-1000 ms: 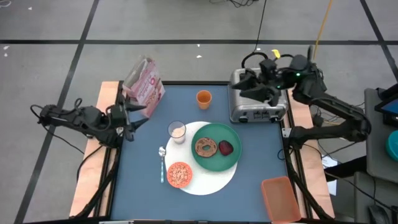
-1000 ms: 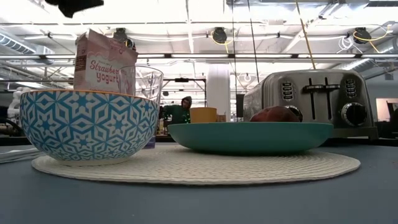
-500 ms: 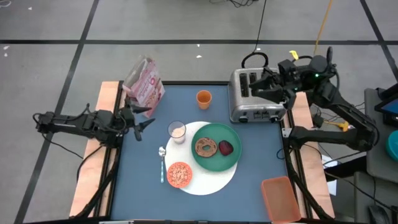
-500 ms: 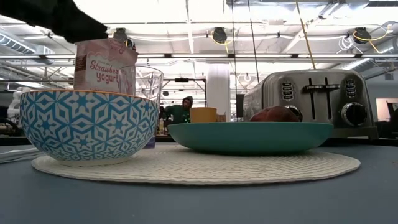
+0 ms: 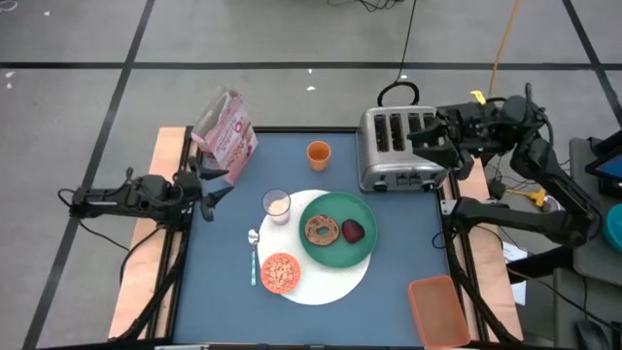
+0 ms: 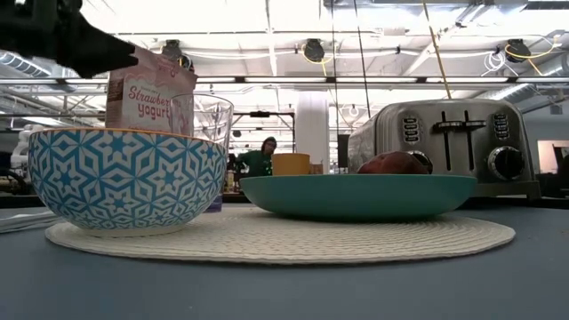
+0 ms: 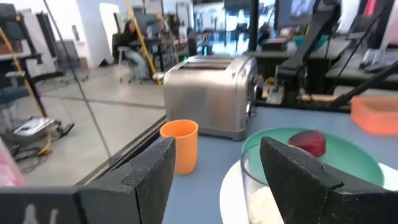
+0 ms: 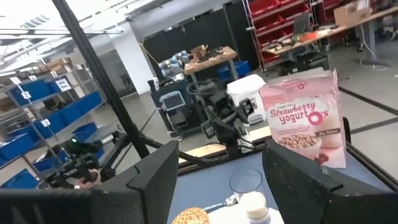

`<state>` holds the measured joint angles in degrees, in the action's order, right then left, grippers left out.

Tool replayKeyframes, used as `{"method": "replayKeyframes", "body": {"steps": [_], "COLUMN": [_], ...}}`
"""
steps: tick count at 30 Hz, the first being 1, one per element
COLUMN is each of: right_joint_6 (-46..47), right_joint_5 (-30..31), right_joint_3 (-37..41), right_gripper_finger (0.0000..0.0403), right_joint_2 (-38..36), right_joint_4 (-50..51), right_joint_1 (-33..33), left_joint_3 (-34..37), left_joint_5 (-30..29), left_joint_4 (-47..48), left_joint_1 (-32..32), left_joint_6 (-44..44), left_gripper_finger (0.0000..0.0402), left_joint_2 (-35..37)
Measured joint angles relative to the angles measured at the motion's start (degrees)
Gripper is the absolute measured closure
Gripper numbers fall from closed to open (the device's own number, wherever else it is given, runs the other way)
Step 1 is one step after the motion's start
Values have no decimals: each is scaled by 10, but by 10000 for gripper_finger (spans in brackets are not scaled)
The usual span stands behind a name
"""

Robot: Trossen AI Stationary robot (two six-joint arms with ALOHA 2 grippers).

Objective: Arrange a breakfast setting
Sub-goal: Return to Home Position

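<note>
Silver toaster (image 5: 391, 160) near green plate (image 5: 338, 207)

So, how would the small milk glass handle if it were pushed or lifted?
The milk glass looks like clear, hard glass, so it is probably slick to grip and fragile. It stands upright and seems part full, so a push near the rim would likely tip it and spill.

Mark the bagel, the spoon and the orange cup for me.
bagel (image 5: 313, 232): high view, on its ring beside the hole.
spoon (image 5: 255, 261): high view, on its handle.
orange cup (image 5: 318, 154): high view, on its open mouth.
</note>
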<state>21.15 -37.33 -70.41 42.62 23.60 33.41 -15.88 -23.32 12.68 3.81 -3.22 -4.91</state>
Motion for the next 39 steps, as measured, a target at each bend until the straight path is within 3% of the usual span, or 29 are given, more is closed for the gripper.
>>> {"method": "replayKeyframes", "body": {"steps": [4, 17, 22, 30, 39], "right_joint_6": [0, -41, -40, 18, 52], "right_joint_5": [0, 1, 0, -3, -2], "right_joint_3": [0, 14, 87, 242, 380], "right_gripper_finger": [181, 181, 181, 181, 181], "right_joint_2": [-15, -32, -47, -109, -186], "right_joint_4": [0, 18, -26, -192, -280], "right_joint_1": [0, 0, 0, 0, 0], "left_joint_3": [60, 152, 152, 152, 152], "left_joint_5": [17, 42, 44, 44, 44], "left_joint_4": [-48, -161, -160, -159, -158], "left_joint_1": [0, -30, -39, -38, -38], "left_joint_6": [-7, -7, -6, -6, -7], "left_gripper_finger": [160, 160, 160, 160, 160], "left_joint_2": [49, 38, 38, 38, 38]}}
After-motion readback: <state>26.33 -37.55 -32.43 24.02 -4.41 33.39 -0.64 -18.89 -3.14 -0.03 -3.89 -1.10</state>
